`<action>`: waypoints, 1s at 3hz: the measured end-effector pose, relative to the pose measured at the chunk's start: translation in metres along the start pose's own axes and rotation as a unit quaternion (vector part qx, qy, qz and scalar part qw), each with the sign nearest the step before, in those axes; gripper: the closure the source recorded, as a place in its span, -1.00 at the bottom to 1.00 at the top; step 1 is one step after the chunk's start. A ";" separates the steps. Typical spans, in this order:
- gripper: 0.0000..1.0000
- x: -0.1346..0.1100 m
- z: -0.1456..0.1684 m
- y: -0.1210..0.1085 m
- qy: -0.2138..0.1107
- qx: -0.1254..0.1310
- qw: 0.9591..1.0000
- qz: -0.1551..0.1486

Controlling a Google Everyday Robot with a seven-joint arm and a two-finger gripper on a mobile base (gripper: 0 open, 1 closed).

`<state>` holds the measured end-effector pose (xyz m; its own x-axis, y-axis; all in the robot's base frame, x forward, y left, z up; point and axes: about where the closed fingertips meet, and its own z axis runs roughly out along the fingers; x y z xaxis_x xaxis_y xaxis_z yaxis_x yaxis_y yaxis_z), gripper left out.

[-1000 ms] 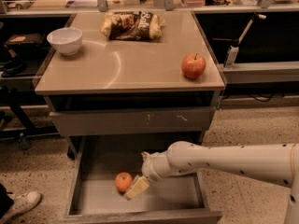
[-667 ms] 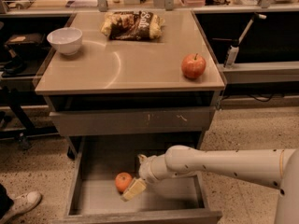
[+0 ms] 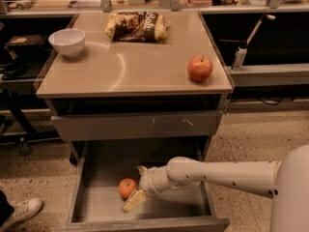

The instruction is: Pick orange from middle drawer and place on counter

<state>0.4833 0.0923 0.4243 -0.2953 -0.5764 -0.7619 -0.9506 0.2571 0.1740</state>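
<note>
The orange (image 3: 127, 188) sits left of centre on the floor of the middle drawer (image 3: 99, 208). Just to its right you have the end effector (image 3: 137, 186), spread wide and holding nothing, with the fruit leftward at its mouth. Close there, then lift to the table (image 3: 135, 74), left of the apple (image 3: 200, 68).

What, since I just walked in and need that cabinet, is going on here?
The robot's white arm reaches into the open, wide grey middle drawer, its gripper low beside the small round orange. The fingers look open; the orange lies on the drawer floor, not yet lifted. The tan-beige counter above holds a white bowl, a snack bag and a red-yellow apple.
</note>
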 end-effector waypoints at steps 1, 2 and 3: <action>-1.00 0.001 0.014 -0.005 -0.003 -0.008 1.000 -0.006; -1.00 0.001 0.027 -0.008 -0.003 -0.015 1.000 -0.011; -1.00 0.010 0.038 -0.001 0.002 -0.027 1.000 -0.013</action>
<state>0.4851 0.1157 0.3933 -0.2700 -0.5856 -0.7643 -0.9619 0.1996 0.1869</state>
